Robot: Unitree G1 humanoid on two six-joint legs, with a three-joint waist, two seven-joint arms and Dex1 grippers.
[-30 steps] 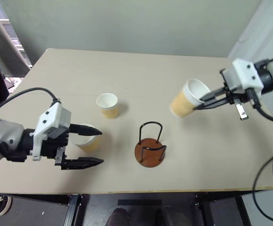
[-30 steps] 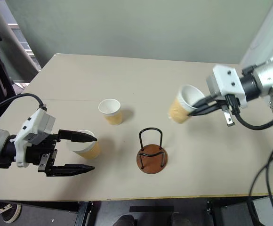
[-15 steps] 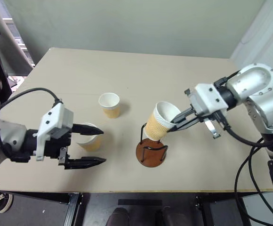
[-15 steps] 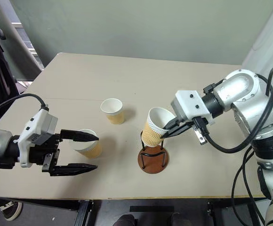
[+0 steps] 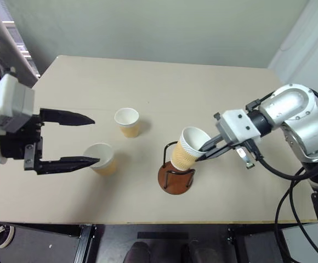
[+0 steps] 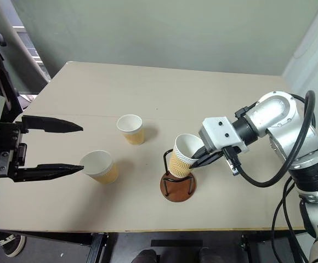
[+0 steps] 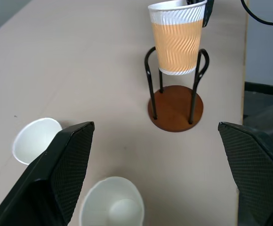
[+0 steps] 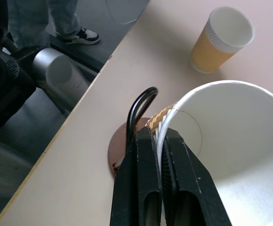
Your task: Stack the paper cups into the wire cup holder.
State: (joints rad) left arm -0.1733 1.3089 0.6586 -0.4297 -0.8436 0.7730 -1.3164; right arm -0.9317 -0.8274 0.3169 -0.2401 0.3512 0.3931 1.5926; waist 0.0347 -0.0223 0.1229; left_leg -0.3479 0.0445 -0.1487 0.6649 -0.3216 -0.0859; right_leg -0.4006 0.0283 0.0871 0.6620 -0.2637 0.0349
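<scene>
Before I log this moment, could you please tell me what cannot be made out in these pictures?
- Held paper cup: its bottom, hidden by its own wall and the wire cup holder in the eye views; the left wrist view shows it above the base.
- Right gripper: its fingertips are hidden behind the cup's rim.
- Left gripper: the left wrist view cuts off its body.

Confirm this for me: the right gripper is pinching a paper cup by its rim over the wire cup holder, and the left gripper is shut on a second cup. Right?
Not quite. The right gripper does pinch a paper cup by its rim over the wire cup holder, but the left gripper is open and holds nothing; the second cup stands on the table, as the left eye view shows.
</scene>
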